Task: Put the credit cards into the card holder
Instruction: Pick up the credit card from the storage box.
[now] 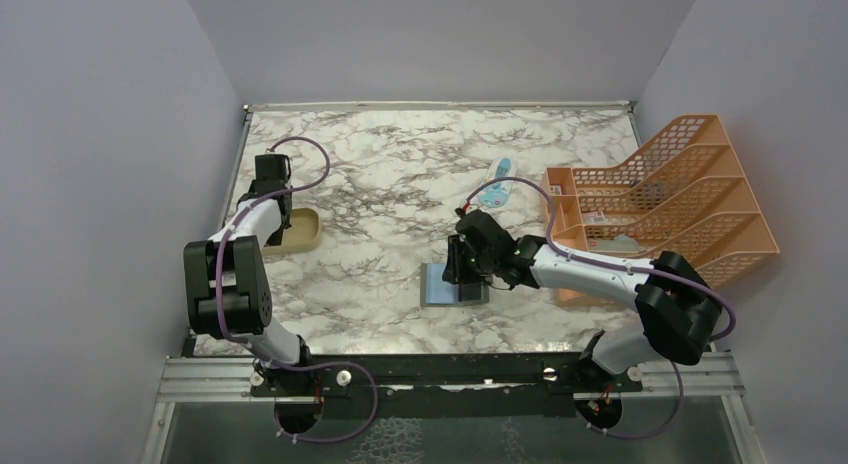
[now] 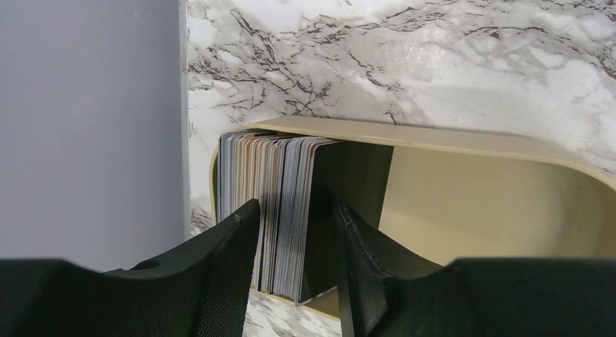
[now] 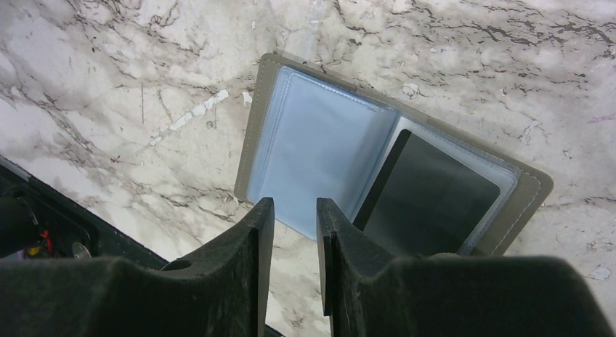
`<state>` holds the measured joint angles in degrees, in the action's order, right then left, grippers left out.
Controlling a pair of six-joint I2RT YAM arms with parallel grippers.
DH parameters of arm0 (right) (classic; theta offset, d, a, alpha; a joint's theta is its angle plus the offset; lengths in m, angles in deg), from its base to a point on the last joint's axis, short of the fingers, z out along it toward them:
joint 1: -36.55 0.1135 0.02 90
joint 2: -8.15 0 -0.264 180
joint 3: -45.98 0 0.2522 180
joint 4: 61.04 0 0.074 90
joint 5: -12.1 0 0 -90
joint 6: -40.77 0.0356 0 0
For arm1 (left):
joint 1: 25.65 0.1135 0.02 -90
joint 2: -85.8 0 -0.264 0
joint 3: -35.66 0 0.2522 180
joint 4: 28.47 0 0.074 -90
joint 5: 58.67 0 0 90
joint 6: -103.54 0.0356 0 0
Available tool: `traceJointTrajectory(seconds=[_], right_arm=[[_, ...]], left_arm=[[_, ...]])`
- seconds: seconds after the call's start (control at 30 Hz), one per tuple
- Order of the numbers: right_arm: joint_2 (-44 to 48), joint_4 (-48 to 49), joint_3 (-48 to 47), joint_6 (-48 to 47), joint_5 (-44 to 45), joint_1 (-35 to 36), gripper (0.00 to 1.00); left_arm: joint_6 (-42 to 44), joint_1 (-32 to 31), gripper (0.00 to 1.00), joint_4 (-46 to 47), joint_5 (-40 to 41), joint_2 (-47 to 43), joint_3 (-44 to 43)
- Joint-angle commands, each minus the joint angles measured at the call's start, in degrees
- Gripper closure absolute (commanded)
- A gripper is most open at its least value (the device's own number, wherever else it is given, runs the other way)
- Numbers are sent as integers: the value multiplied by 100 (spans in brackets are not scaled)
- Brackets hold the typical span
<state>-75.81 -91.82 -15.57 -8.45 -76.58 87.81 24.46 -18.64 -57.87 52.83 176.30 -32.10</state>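
Upright in tan tray (image 2: 465, 141), credit cards (image 2: 280, 199), left claw (image 2: 294, 205) astride them, grip unclear, card holder (image 3: 312, 155) pocketing dark card (image 3: 436, 199), right claw (image 3: 294, 200) slightly parted.

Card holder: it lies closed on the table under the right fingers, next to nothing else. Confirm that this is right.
Not quite. The card holder lies open, not closed, on the table under the right fingers. The right wrist view shows its cover spread flat and the pale blue pockets facing up. The rest stands.
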Motion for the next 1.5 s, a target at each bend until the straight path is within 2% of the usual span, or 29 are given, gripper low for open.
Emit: traceJointTrajectory(seconds=[0.0, 0.37, 0.77, 0.9, 1.17, 1.3, 1.47], right_arm=[[-67, 120, -198, -64, -1, -11, 71], [-72, 124, -173, -52, -18, -12, 71], [-88, 128, -179, -44, -2, -12, 71], [-109, 111, -200, -35, -10, -18, 71], [-97, 4, -189, 15, 49, -12, 71], [-33, -78, -170, 22, 135, -11, 71], [11, -247, -240, 18, 285, -12, 71]], left_arm=[[127, 32, 60, 60, 310, 116, -212], [139, 35, 71, 25, 375, 30, -256], [0, 22, 92, -157, 92, -67, -400], [-251, 20, 100, -263, -367, -228, -439], [-853, 27, 100, -412, -1287, -735, -391], [-1465, 25, 100, -436, -1739, -1088, -330], [-2376, 23, 100, -664, -2966, -1304, -358]])
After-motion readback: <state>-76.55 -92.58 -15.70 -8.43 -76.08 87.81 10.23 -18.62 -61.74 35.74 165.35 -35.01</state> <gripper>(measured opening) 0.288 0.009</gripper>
